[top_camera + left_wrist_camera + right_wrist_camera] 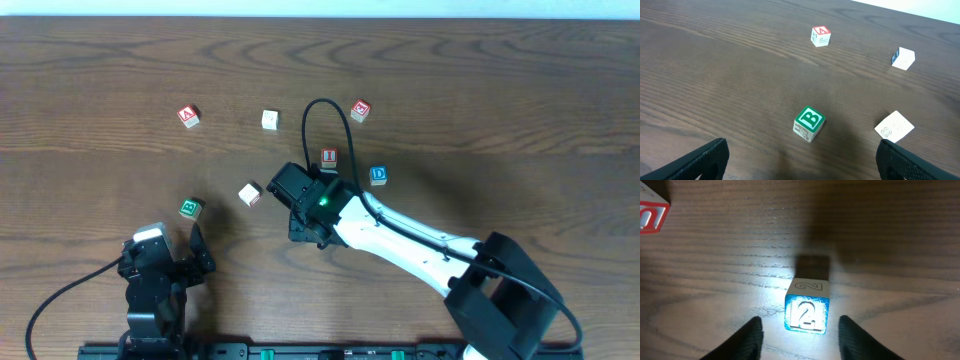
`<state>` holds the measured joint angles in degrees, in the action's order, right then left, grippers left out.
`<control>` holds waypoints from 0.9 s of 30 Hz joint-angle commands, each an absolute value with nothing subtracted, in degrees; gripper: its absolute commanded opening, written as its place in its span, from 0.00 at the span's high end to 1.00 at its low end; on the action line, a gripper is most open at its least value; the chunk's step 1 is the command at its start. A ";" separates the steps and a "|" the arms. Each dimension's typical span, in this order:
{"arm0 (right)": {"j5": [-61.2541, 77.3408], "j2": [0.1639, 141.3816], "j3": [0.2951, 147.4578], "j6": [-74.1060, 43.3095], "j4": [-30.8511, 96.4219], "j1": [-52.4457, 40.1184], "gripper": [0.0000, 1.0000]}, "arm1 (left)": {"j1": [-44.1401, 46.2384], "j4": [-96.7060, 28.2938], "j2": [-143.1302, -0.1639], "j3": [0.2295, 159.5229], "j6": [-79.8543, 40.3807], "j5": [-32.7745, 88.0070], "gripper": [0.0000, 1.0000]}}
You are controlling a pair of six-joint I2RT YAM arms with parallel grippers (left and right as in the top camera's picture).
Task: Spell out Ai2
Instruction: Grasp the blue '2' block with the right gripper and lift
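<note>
A blue "2" block (807, 308) lies on the table, brightly lit, just ahead of and between the open fingers of my right gripper (801, 337); nothing is gripped. In the overhead view my right gripper (305, 205) hides that block. The red "A" block (188, 116) sits at the far left and also shows in the left wrist view (820, 36). The red "I" block (329, 157) sits just beyond the right gripper. My left gripper (172, 248) is open and empty near the front edge (802, 165), short of the green "B" block (809, 123).
The green "B" block (190, 208), a white block (250, 194), another white block (270, 120), a red block (360, 110) and a blue "D" block (378, 176) are scattered over the wooden table (500, 90). A black cable (312, 110) loops above the right gripper.
</note>
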<state>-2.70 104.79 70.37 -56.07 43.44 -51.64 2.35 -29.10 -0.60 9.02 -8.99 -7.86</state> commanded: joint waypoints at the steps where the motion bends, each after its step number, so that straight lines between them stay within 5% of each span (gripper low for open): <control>1: -1.74 106.83 69.93 -56.73 43.55 -51.18 0.49 | 2.15 -29.02 -0.32 8.01 -8.58 -8.03 0.05; 24: -0.38 109.82 69.93 -56.07 43.51 -51.18 0.54 | 2.15 -29.02 -0.32 8.01 -8.58 -8.03 0.05; 27: -0.38 109.84 69.93 -56.07 43.48 -51.18 0.61 | 2.15 -29.02 -0.32 8.01 -8.58 -8.03 0.05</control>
